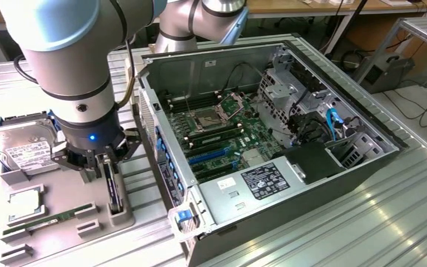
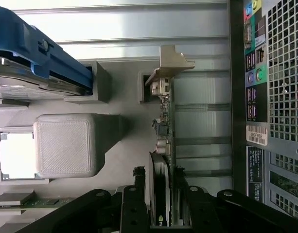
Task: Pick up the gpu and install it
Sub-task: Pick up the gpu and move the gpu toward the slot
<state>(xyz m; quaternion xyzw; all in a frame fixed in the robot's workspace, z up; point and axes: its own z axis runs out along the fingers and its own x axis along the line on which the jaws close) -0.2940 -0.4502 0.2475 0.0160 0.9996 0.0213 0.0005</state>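
The arm (image 1: pixel 73 67) reached down over a grey tray (image 1: pixel 61 192) on the desk (image 1: pixel 362 222), at the exterior view's left. The tool (image 1: pixel 104 166) sat low over the gpu (image 1: pixel 113 192), which stood on edge in a slot of the tray.

In the wrist view the gpu (image 2: pixel 166 131) appeared edge-on, with its bracket (image 2: pixel 172 62) at the end away from the tool (image 2: pixel 163 213). The tool was open: one of its fingers (image 2: pixel 139 194) stood on each side of the card, and we saw a narrow gap at each. The gpu was not lifted; it rested in the tray (image 2: pixel 124 160).

A drive (image 1: pixel 22 146) with a white label lay on the same tray beyond the tool, well apart from the gpu. A memory stick (image 1: pixel 50 216) lay in the tray near the exterior view's lower left.

The case (image 1: pixel 288 61) lay open on the desk just beside the tray, at the exterior view's right. Its board (image 1: pixel 221 136) faced up. In the wrist view the rear panel of the case (image 2: pixel 280 73) ran alongside the gpu.
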